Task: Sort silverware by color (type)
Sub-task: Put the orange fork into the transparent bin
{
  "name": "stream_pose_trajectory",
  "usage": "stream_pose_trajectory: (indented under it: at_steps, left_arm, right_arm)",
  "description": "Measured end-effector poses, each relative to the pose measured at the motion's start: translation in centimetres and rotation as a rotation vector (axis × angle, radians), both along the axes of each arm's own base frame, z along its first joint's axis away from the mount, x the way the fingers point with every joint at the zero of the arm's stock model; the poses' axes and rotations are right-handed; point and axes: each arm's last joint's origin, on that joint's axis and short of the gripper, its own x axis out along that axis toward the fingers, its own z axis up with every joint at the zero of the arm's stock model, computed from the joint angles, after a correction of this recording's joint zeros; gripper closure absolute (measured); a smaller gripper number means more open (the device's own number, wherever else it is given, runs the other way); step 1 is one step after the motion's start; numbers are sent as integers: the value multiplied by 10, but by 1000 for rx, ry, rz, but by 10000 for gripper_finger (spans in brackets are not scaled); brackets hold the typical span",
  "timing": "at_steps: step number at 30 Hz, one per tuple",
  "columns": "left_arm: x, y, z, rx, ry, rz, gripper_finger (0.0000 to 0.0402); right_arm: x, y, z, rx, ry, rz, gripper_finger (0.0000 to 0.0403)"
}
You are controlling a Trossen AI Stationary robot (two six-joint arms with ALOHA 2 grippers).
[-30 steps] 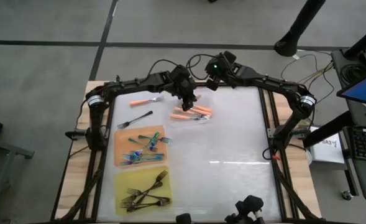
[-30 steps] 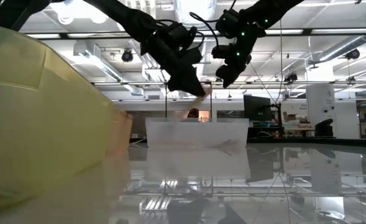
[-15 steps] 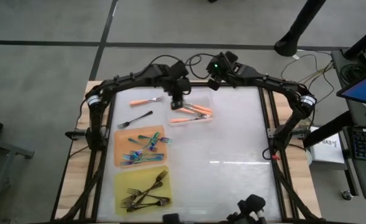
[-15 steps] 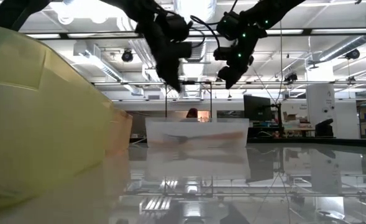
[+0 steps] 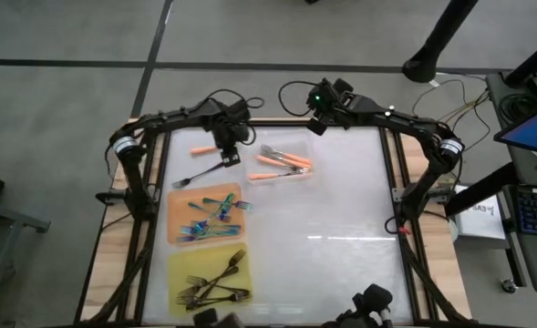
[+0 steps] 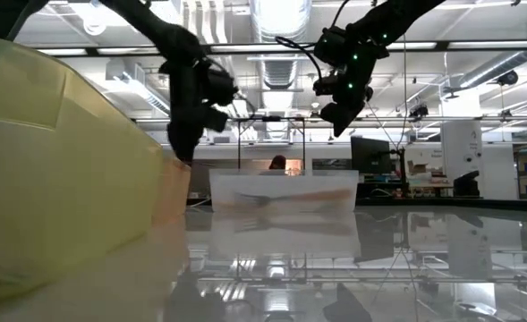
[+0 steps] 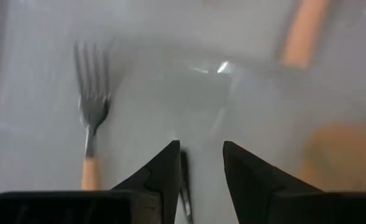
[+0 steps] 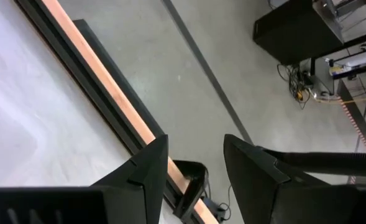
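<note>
Tabletop: black fork point(image 5: 198, 173) (below left hand point(image 5: 229, 157))

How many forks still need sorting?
Mostly sorted: teal forks lie on the orange mat, black forks on the yellow mat, orange forks in the clear tray. The left claw hangs open and empty over the loose black fork. That fork and one orange fork remain. The right claw waits open at the far edge.
</note>
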Motion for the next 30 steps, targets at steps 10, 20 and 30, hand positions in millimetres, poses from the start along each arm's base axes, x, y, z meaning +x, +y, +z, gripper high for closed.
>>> stream_pose_trajectory:
  at_steps: [10,20,30]
  left_arm:
    - [-61,32,-26,137,-22,205,299]
    - [-76,33,-49,167,95,227,299]
    - [-76,36,-53,212,92,241,299]
  right_arm:
    - [1,0,0,2,-27,-10,255]
    - [1,0,0,9,-59,-39,255]
    - [1,0,0,9,-64,-43,255]
